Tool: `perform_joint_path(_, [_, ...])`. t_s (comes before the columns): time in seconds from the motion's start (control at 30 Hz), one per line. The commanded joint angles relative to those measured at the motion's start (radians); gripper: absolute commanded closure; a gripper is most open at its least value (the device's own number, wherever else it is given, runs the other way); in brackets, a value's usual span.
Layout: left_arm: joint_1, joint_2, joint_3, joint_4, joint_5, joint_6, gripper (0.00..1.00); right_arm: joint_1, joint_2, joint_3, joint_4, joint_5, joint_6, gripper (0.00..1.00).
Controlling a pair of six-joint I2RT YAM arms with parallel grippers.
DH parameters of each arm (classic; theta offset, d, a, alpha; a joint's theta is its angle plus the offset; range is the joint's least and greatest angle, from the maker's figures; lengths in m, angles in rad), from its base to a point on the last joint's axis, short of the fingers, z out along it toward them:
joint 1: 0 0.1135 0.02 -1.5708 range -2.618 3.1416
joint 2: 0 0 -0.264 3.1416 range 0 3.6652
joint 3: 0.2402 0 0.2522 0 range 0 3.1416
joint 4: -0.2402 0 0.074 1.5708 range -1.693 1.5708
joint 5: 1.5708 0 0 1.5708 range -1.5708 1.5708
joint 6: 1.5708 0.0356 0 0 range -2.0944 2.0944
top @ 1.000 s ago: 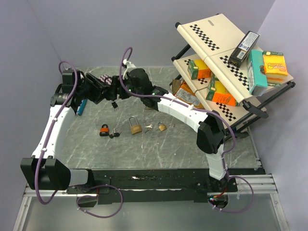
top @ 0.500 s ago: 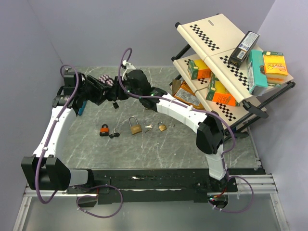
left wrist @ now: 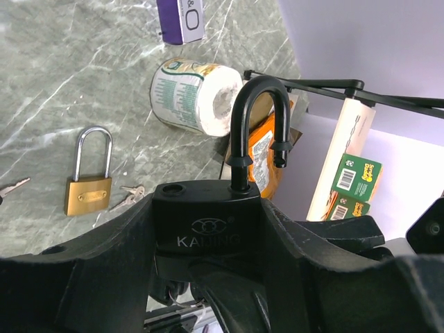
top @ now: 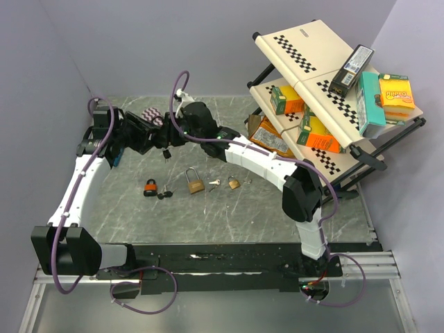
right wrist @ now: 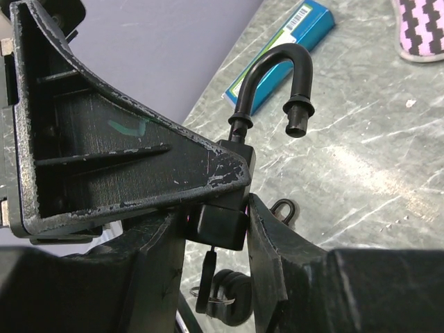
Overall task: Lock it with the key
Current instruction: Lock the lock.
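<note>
A black padlock [left wrist: 206,208] with its shackle [left wrist: 260,125] swung open sits upright in my left gripper [left wrist: 208,232], which is shut on the lock's body. In the top view both grippers meet at the back left of the table, my left gripper [top: 151,133] facing my right gripper [top: 171,134]. The right wrist view shows my right gripper [right wrist: 216,229] shut on the lower end of the padlock's body, above the black head of the key [right wrist: 219,223]. Spare keys [right wrist: 225,305] hang below on a ring. The key's blade is hidden.
A brass padlock [top: 195,182], an orange padlock [top: 150,187], a small brass padlock [top: 234,183] and loose keys [top: 214,184] lie mid-table. A toilet roll [left wrist: 194,97] lies further right. A tilted rack [top: 326,90] with boxes stands at the back right. A blue box [right wrist: 281,52] lies by the wall.
My right gripper has closed from wide open onto the padlock's body. Both grippers, still joined at the padlock, have hardly moved.
</note>
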Motion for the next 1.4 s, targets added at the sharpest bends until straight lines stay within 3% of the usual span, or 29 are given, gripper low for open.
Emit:
perform_joint_path(0.0, [0.025, -0.027, -0.002, 0.027, 0.023, -0.022, 0.49, -0.024, -0.027, 0.004, 0.098, -0.041, 0.016, 1.00])
perform_joint_path(0.2, [0.054, -0.013, -0.008, 0.038, 0.034, -0.022, 0.34, -0.052, -0.036, -0.028, 0.141, -0.113, 0.056, 1.00])
perform_joint_path(0.3, [0.062, -0.019, -0.011, 0.038, 0.034, -0.016, 0.19, -0.060, -0.045, -0.044, 0.162, -0.147, 0.070, 1.00])
perform_joint_path(0.4, [0.082, -0.025, -0.023, 0.045, 0.052, -0.014, 0.15, -0.067, -0.053, -0.054, 0.178, -0.167, 0.080, 1.00])
perform_joint_path(0.5, [0.109, -0.016, -0.031, 0.053, 0.101, 0.010, 0.01, -0.083, -0.059, -0.067, 0.190, -0.203, 0.102, 1.00])
perform_joint_path(0.57, [0.128, -0.008, -0.006, 0.045, 0.107, 0.059, 0.01, -0.095, -0.076, -0.085, 0.208, -0.256, 0.109, 1.00])
perform_joint_path(0.67, [0.148, 0.002, 0.047, 0.021, 0.150, 0.216, 0.04, -0.113, -0.106, -0.123, 0.266, -0.377, 0.111, 1.00])
perform_joint_path(1.03, [0.181, -0.171, 0.049, 0.007, 0.622, 0.900, 0.04, -0.182, -0.364, -0.424, 0.449, -0.809, 0.131, 1.00])
perform_joint_path(1.13, [0.180, -0.212, 0.061, -0.071, 0.736, 1.135, 0.04, -0.195, -0.421, -0.491, 0.496, -0.881, 0.168, 1.00])
perform_joint_path(1.17, [0.181, -0.246, 0.052, -0.083, 0.753, 1.276, 0.04, -0.195, -0.433, -0.504, 0.503, -0.897, 0.181, 1.00])
perform_joint_path(1.33, [0.178, -0.350, -0.026, -0.186, 0.830, 1.685, 0.05, -0.218, -0.490, -0.573, 0.558, -0.990, 0.229, 1.00])
perform_joint_path(1.37, [0.178, -0.381, -0.034, -0.224, 0.848, 1.856, 0.05, -0.219, -0.495, -0.587, 0.598, -1.003, 0.261, 1.00])
